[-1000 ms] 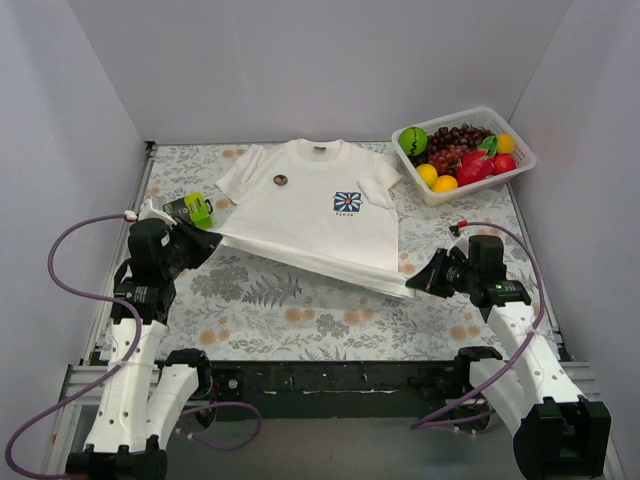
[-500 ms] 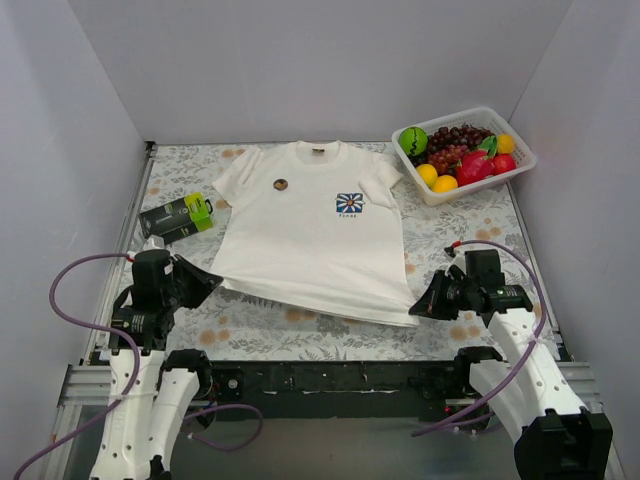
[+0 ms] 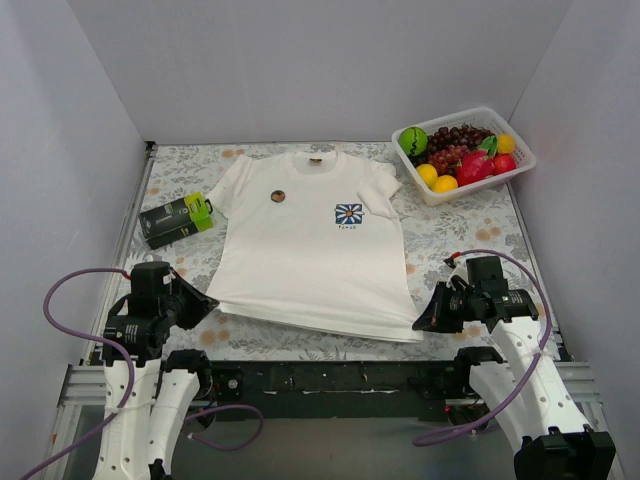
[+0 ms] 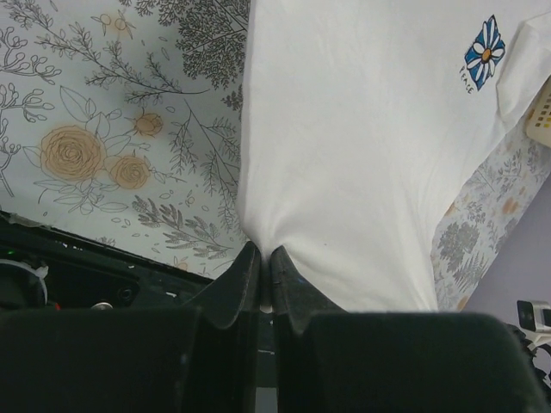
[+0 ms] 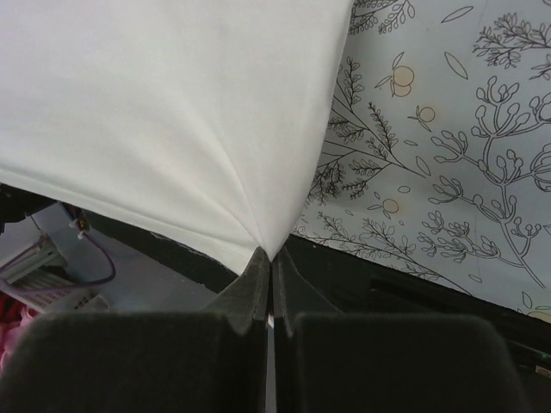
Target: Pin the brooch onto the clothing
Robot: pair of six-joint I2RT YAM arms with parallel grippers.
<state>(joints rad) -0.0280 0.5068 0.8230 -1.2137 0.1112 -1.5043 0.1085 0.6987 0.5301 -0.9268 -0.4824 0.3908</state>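
From above, one white T-shirt [image 3: 310,250] lies flat on the floral table [image 3: 480,240], with one brooch [image 3: 278,195] on its far-left chest. The left gripper [image 3: 207,303] and right gripper [image 3: 420,322] each pinch a near hem corner. One fruit basket [image 3: 478,187] sits far right and two dark boxes [image 3: 175,220] sit left.

In the left wrist view, both fingers [image 4: 237,284] are clamped on cloth, and one blue print [image 4: 484,58] shows.

In the right wrist view, both fingers [image 5: 245,292] are clamped on the hem corner.

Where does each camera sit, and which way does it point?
Top external: high behind the arms, looking down at the T-shirt; both arms show.
Left wrist: on the left arm, looking along the left gripper pinching the hem.
Right wrist: likewise, the right gripper pinching the other hem corner.
Shared by top and left wrist: the blue print.
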